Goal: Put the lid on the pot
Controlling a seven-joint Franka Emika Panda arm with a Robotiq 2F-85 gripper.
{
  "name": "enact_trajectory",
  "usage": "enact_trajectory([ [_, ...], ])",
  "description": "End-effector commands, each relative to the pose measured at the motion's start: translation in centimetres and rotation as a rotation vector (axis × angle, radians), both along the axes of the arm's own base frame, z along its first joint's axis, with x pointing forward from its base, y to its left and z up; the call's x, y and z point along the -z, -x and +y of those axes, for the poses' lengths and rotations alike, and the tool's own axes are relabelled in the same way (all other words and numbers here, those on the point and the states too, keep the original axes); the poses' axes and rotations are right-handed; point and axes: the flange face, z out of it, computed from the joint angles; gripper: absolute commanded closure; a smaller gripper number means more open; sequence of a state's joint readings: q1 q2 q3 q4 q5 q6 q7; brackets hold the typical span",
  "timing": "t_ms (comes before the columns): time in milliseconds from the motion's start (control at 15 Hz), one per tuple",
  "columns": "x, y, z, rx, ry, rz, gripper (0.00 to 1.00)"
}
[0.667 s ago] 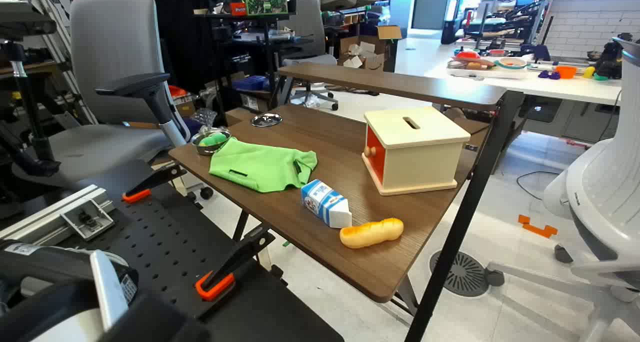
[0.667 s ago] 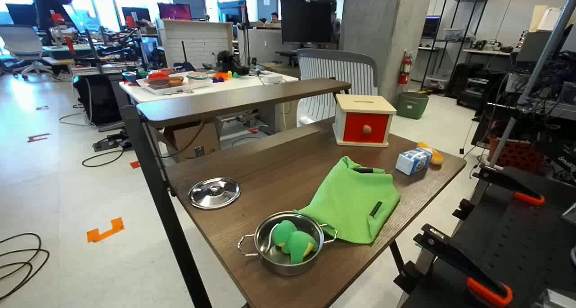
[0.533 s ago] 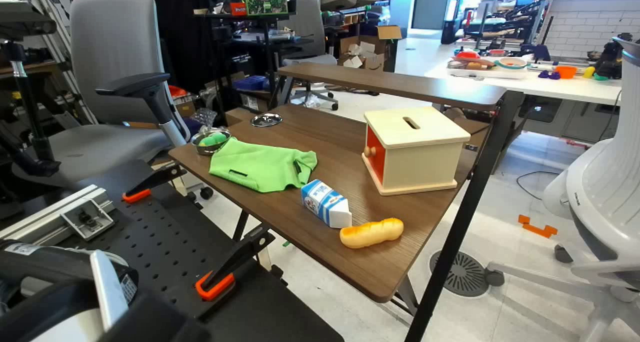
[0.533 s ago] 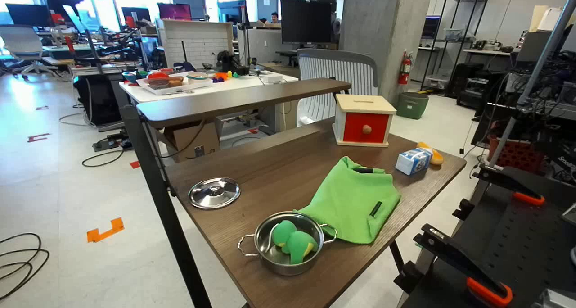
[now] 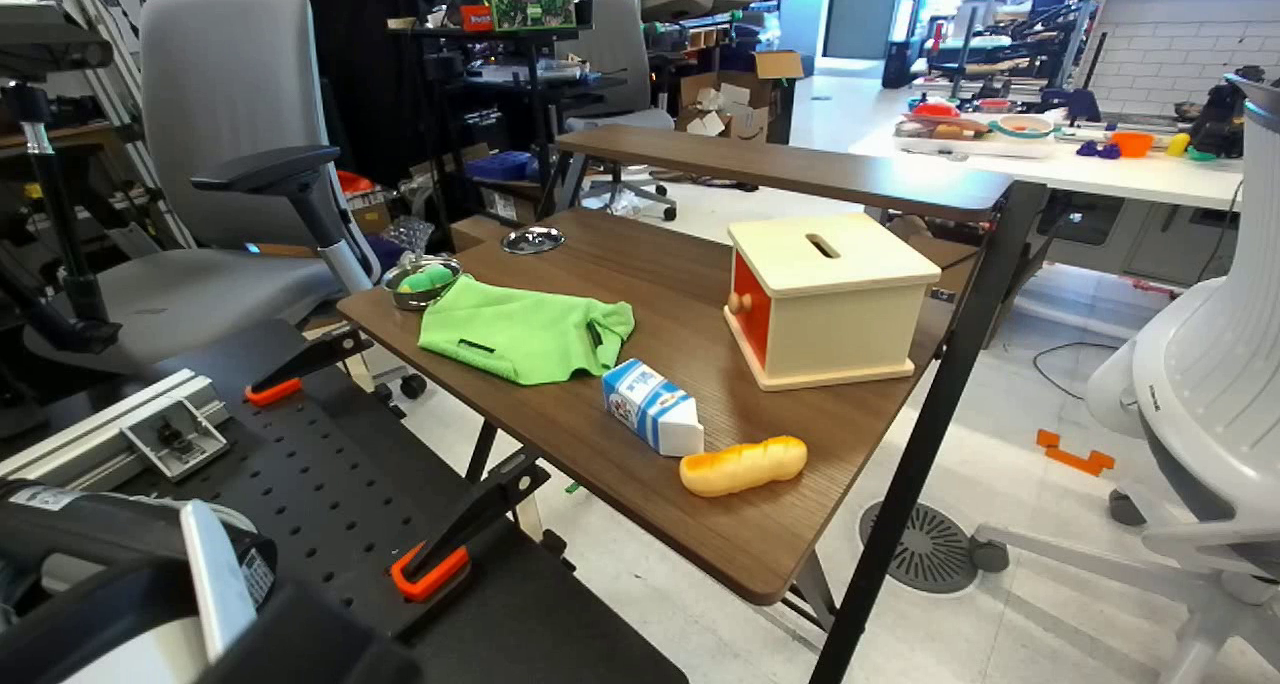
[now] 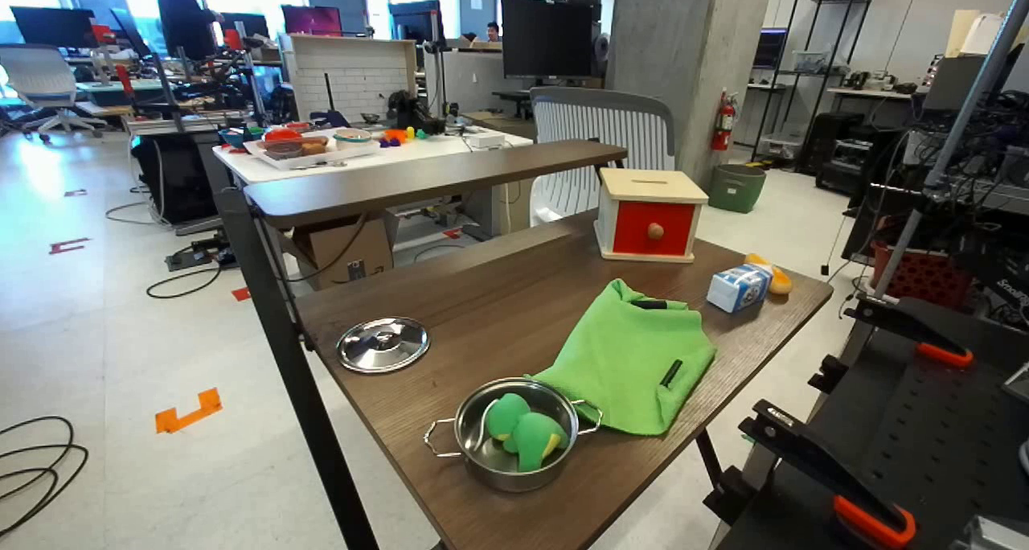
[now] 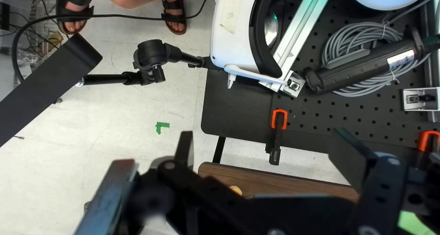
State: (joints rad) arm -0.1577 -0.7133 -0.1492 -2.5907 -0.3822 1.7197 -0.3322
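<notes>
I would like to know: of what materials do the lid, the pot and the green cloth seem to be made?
Lid: polished metal, probably stainless steel; it carries bright, mirror-like highlights and dark reflections.
Pot: also metal, likely steel, with a grey sheen along its wall.
Green cloth: matte fabric, judging by its soft creases; the fibre cannot be told.

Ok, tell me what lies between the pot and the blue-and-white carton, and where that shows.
A green cloth lies between the pot and the blue-and-white carton, as both exterior views show.
</notes>
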Motion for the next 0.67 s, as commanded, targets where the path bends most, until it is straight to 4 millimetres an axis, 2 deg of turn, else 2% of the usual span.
enact_trajectory([
  [0,0.0,0.0,0.0,0.000,0.000,0.001,0.00],
  [267,0.0,-0.2,0.3,-0.008,0.000,0.001,0.00],
  [400,0.3,-1.1,1.9,-0.066,-0.017,-0.017,0.00],
  [600,1.2,-3.9,6.2,-0.219,-0.068,-0.091,0.00],
])
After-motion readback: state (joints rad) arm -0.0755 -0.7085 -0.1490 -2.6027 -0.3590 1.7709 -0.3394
